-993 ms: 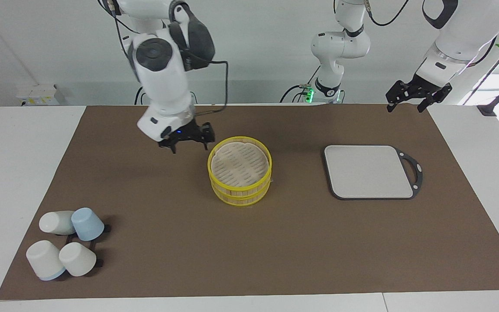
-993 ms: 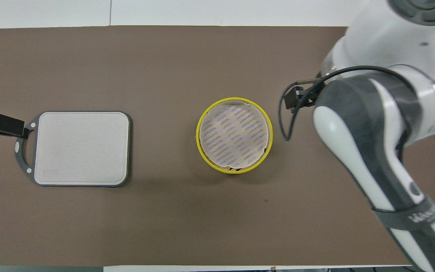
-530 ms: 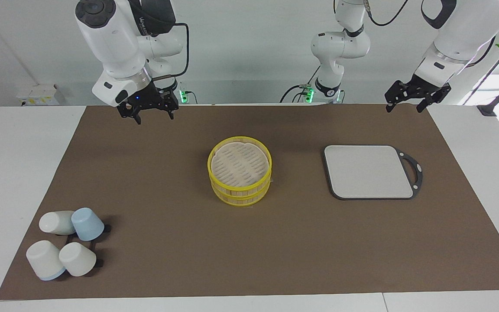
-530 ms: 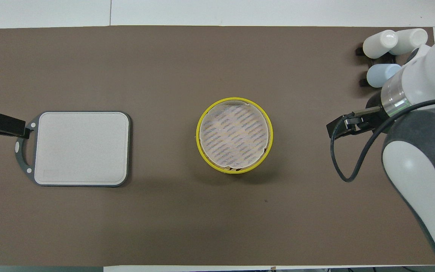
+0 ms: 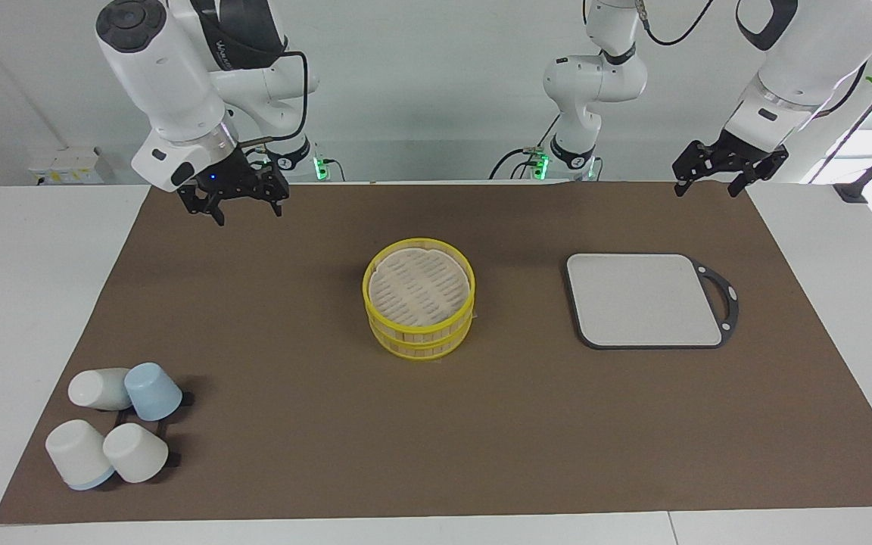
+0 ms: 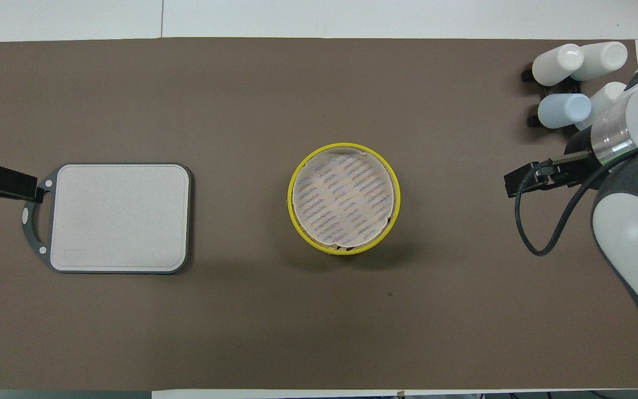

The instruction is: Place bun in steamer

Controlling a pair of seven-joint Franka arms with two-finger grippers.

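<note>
Steamer [image 5: 419, 309] sits mid-mat on the brown mat [image 5: 481, 424], lid on: pale slatted top inside the yellow rim. The bun is not visible in either view; I cannot tell where it is.

My right gripper [image 5: 235, 203] hangs in the air over the mat, about mid-depth, toward my right arm's end of the table, well apart from the steamer. Fingers spread, nothing between them. In the overhead view the arm's wrist and cable cover part of that end.

My left gripper [image 5: 710, 180] hangs over the middle of the mat's edge at my left arm's end, near the cutting board's handle. Fingers also spread, empty. This arm waits.

Cutting board [image 5: 646, 300], grey with a dark rim, lies flat between the steamer and my left arm's end.

Cups [image 5: 114, 424], three white and one pale blue, cluster on a dark rack at the corner farthest from me, at my right arm's end.
</note>
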